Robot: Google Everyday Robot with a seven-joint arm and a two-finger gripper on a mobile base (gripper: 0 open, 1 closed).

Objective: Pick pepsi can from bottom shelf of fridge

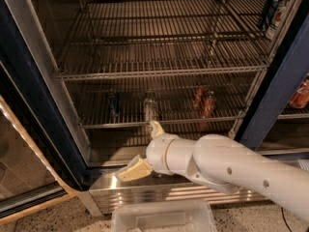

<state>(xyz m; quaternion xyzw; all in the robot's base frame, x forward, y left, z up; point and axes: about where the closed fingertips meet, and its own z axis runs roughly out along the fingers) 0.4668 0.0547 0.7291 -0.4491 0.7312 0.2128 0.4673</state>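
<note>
Camera view, fridge open. Pepsi can stands upright on the bottom shelf, just left of the clear bottle; probably light, rigid yet dentable, slick-walled, best taken across its mid-body. Gripper hangs below the bottle, outside the shelf, carrying nothing visible; it is open.

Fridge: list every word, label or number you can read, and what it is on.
None can be read.
Pepsi can: label too dark and blurred.
Red cans: print blurred.
Top-right can: markings blurred.
Gripper, low before the fridge base: no marking.
</note>
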